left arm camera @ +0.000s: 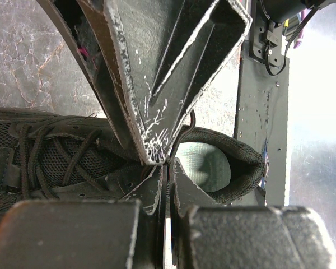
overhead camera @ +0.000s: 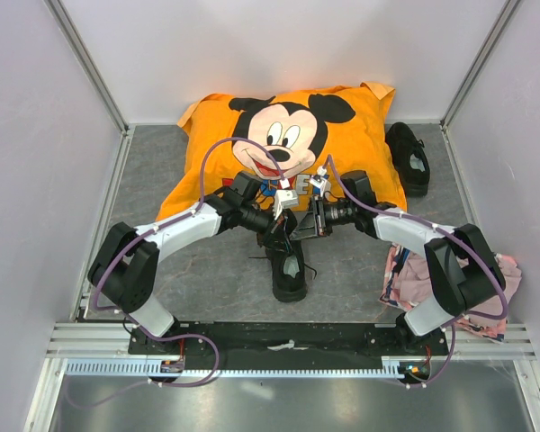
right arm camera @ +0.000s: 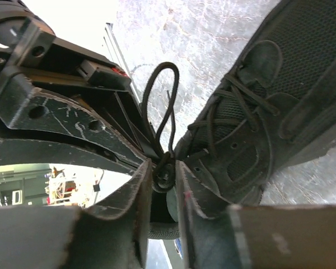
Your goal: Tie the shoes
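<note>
One black shoe [overhead camera: 289,273] stands on the grey table between the arms, toe towards the pillow; it also shows in the left wrist view [left arm camera: 50,159], pale insole [left arm camera: 204,165] visible, and in the right wrist view [right arm camera: 269,106]. The second shoe [overhead camera: 409,158] lies at the back right. My left gripper [overhead camera: 282,236] [left arm camera: 168,163] is shut on a thin black lace [left arm camera: 182,137] just above the shoe's opening. My right gripper [overhead camera: 301,225] [right arm camera: 163,168] meets it tip to tip and is closing on the base of a lace loop [right arm camera: 157,95].
A large orange Mickey Mouse pillow [overhead camera: 342,135] lies behind the shoe. A pink cloth [overhead camera: 499,279] lies by the right arm's base. Walls close in the table on the left, back and right. A black rail [overhead camera: 288,340] runs along the near edge.
</note>
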Action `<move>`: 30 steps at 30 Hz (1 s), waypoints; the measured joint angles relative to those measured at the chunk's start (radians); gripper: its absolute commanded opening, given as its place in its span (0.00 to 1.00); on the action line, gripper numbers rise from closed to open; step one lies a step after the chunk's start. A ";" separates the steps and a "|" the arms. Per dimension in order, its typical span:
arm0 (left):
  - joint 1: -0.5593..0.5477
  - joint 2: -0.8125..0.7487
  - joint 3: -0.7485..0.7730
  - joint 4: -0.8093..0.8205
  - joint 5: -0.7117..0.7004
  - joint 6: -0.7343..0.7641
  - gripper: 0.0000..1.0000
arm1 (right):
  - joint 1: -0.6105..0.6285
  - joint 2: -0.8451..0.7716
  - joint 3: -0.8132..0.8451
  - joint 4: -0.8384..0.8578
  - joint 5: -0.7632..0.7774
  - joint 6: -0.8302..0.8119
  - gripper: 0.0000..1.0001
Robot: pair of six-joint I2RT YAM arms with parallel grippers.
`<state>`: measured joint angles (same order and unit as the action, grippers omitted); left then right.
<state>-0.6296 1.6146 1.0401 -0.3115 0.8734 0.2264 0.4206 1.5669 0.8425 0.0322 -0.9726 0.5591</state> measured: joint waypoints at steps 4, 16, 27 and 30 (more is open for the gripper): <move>0.000 0.000 0.000 0.000 0.000 0.000 0.03 | 0.003 0.000 -0.001 0.020 -0.003 0.013 0.01; 0.000 -0.099 -0.054 -0.016 -0.027 0.080 0.55 | 0.003 -0.008 -0.002 0.012 0.030 -0.016 0.00; 0.007 -0.386 -0.144 -0.052 -0.142 0.360 0.60 | 0.003 -0.020 -0.002 -0.002 0.055 -0.076 0.00; 0.015 -0.383 -0.163 -0.051 -0.167 0.467 0.61 | 0.003 -0.029 -0.002 -0.008 0.057 -0.092 0.00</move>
<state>-0.6147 1.2312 0.8768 -0.3626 0.7063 0.6937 0.4232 1.5375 0.8410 0.0242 -0.9157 0.4671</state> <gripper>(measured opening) 0.599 0.007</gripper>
